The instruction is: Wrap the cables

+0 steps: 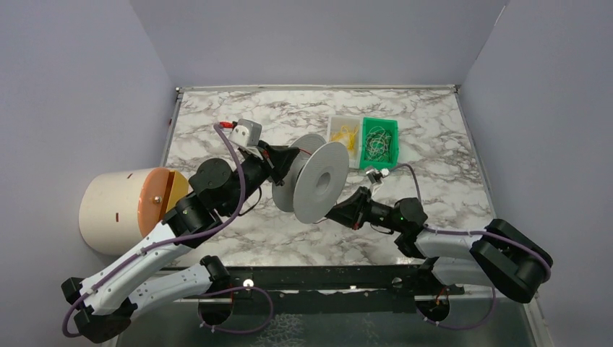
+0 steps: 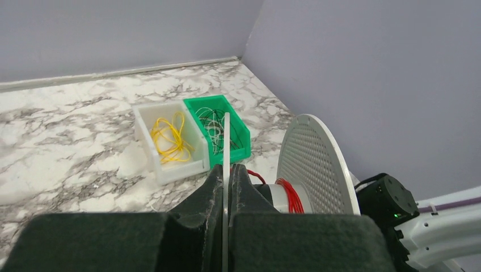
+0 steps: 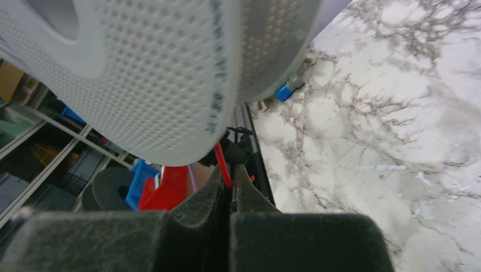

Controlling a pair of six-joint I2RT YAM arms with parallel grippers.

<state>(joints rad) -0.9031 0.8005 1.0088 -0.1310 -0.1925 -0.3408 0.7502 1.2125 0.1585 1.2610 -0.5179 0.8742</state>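
Observation:
A white spool with two perforated flanges is held off the table. My left gripper is shut on the thin edge of its far flange, which stands between the fingers in the left wrist view. The cable, a thin red wire, is wound in several turns round the grey hub beside the other flange. Just below the spool's rim, my right gripper is shut on a free stretch of the red wire, which runs up from the fingertips behind the flange.
A white bin of yellow wires and a green bin of pale wires stand side by side at the back of the marble table. A large cream cylinder lies at the left. Grey walls enclose the table.

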